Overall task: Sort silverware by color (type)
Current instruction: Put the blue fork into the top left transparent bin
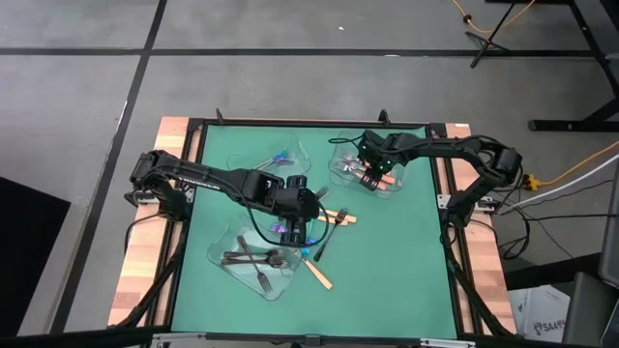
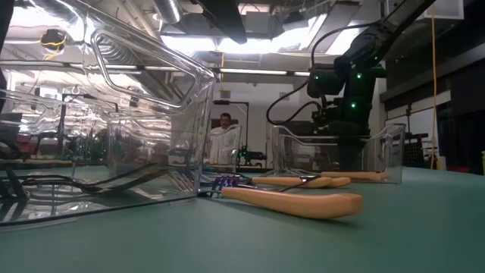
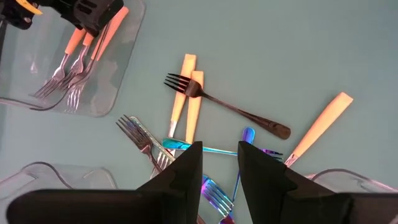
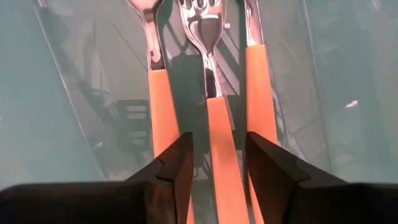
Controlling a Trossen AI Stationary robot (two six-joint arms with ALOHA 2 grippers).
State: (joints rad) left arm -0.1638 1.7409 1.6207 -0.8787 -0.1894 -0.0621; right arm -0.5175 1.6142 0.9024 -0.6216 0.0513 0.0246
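The right gripper (image 4: 214,165) hangs low inside a clear plastic tray (image 1: 395,186) at the far right of the green table mat (image 1: 406,251), and its two dark fingers stand apart with nothing squeezed between them. Right under it lie three orange-handled forks with shiny silver heads (image 4: 217,130), side by side, and the middle one sits in the gap between the fingers, lying loose. The left gripper (image 3: 219,168) is open too and holds nothing — it hovers well above the pile in the middle of the mat. That pile has shiny blue-purple rainbow forks (image 3: 214,190), a thin dark brown fork (image 3: 227,107) lying across two orange-handled pieces (image 3: 186,93), and one more orange-handled piece (image 3: 320,127) off to the side. More dark forks (image 1: 253,258) rest in a near clear tray (image 1: 224,269), and what looks like one rainbow piece (image 1: 280,158) sits in a third clear tray (image 1: 302,153) at the back, though it is too small to be sure. These forks look light, hard and stiff, so they should not bend or break. They are thin and smooth — likely slippery, and easy to twist in a grip. I would pinch one across the middle of its handle, where it balances. The rainbow ones overlap, so it seems best to take the top one first.
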